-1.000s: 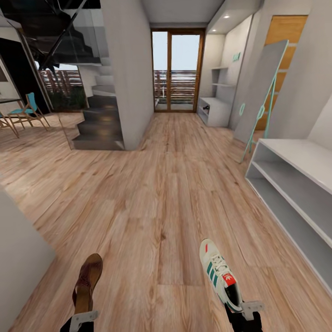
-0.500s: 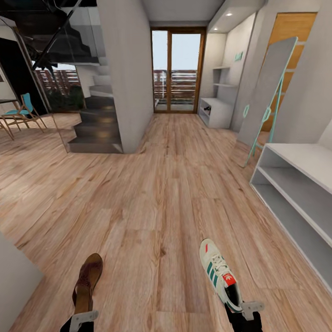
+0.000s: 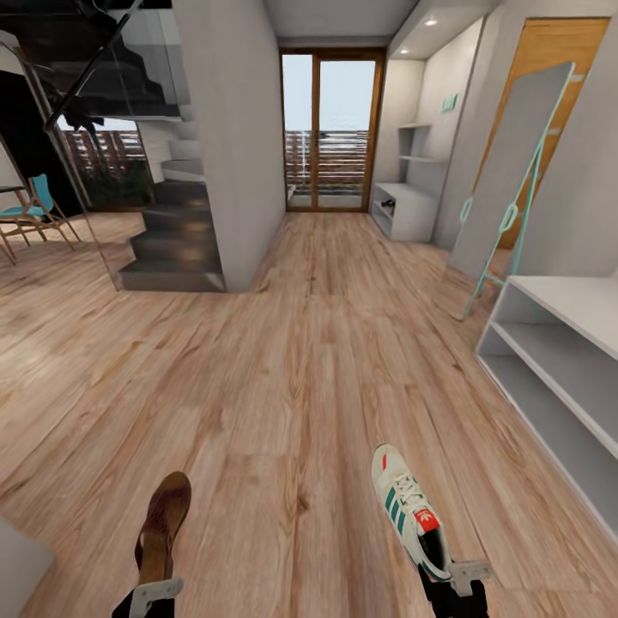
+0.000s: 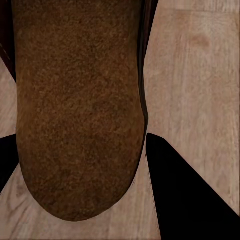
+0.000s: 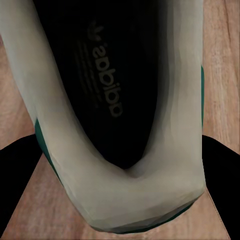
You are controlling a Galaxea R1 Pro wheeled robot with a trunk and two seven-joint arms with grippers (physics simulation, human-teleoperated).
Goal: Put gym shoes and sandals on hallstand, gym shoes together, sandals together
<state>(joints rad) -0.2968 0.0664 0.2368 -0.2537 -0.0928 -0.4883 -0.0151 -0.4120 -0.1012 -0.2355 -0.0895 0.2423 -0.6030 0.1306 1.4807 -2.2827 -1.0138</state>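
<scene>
Gym shoe (image 3: 407, 510) gripped at heel by R gripper (image 3: 452, 577); L gripper (image 3: 154, 590) apparently clamps sandal (image 3: 163, 525); hallstand (image 3: 402, 209) far ahead.

Glass door (image 3: 330, 129), dark staircase (image 3: 176, 232)

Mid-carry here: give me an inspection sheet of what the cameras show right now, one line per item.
Surface: corridor floor, wood planks.
Job's things: sandal held by left gripper; gym shoe held by right gripper; hallstand far down the corridor, a small dark item on it, too small to identify.
Clutter: nothing seen.
Grippers: both shut on footwear.
Cables: nothing seen.
Surroundings: white bench at right, leaning mirror, stairs, glass door.
</scene>
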